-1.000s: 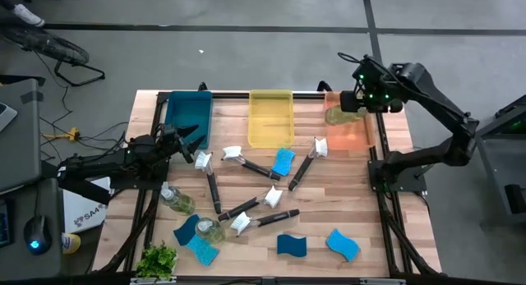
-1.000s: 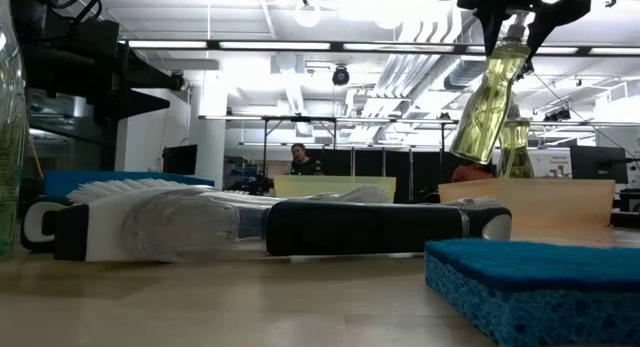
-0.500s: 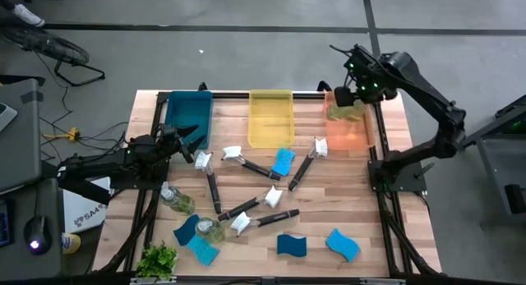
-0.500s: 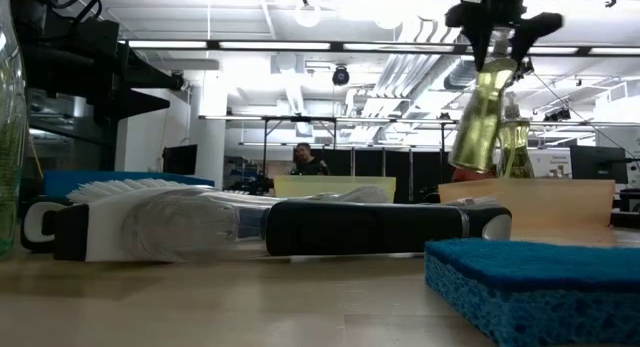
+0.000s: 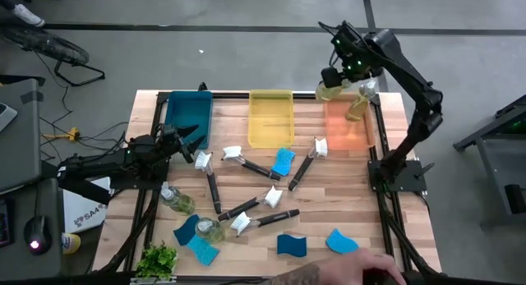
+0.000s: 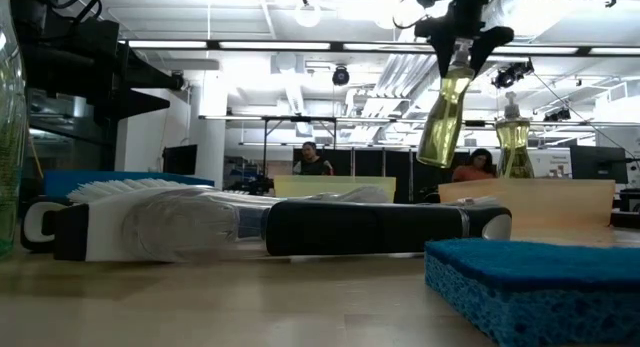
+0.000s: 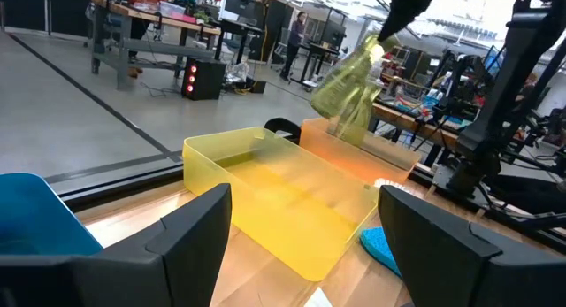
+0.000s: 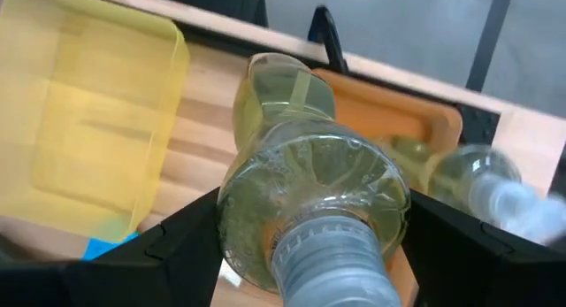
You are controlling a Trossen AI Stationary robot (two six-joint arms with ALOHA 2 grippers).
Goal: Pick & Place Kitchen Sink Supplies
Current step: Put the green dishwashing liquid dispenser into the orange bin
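The right gripper (image 5: pixel 339 71) holds a bottle (image 5: pixel 328 90) by its neck, lifted high over the far edge of the orange bin (image 5: pixel 349 131), between that bin and the yellow bin (image 5: pixel 270 117). In the low view the bottle hangs tilted from the clamped fingers. One other bottle (image 5: pixel 358 104) already stands in the orange bin, so sorting has only begun. The yellow bin and the blue bin (image 5: pixel 188 114) look empty. Much remains on the table (image 5: pixel 362 203): two bottles (image 5: pixel 176 199) near the left arm, several brushes (image 5: pixel 246 165) in the middle, and sponges (image 5: pixel 343 243) along the near edge, with one sponge (image 5: pixel 283 161) beside the yellow bin. The left gripper (image 5: pixel 186 140) waits with fingers wide, holding nothing, near the blue bin. A person's hand (image 5: pixel 341 271) shows at the near edge
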